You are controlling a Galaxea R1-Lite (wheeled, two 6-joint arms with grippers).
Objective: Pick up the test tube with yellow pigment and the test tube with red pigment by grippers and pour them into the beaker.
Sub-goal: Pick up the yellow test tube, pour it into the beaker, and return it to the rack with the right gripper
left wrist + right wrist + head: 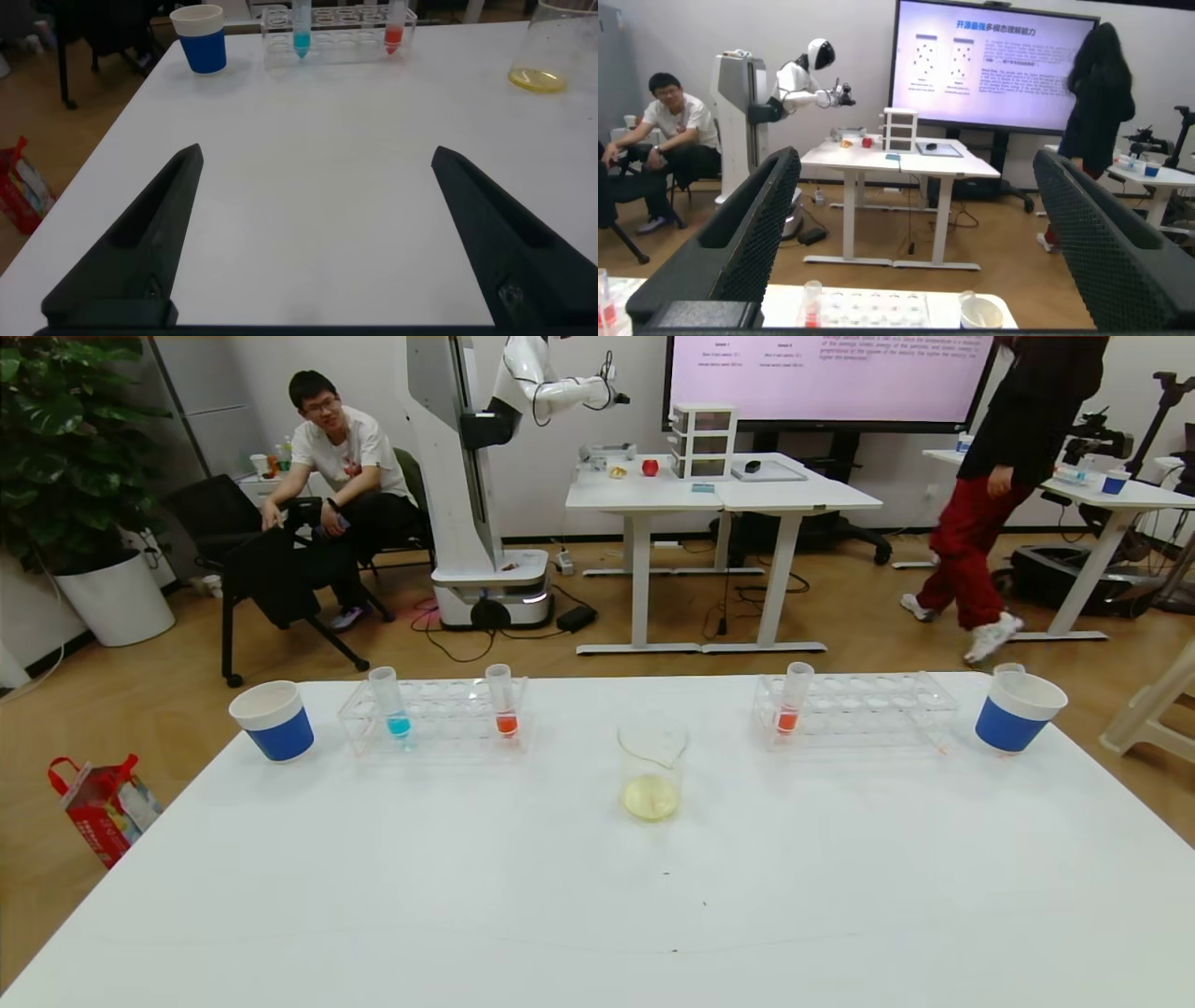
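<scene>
The beaker point(652, 772) held yellow liquid mid-table — both grippers, left point(313, 233) and right point(915, 233), hung spread wide, holding nothing.

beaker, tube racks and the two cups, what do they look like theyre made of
Beaker: clear and glossy, likely glass, though clear plastic can't be ruled out; the yellow liquid shows through its wall. Left rack and right rack: transparent, sharp-edged, probably acrylic. Left cup and right cup: matte, opaque blue with white rims, probably paper.
</scene>
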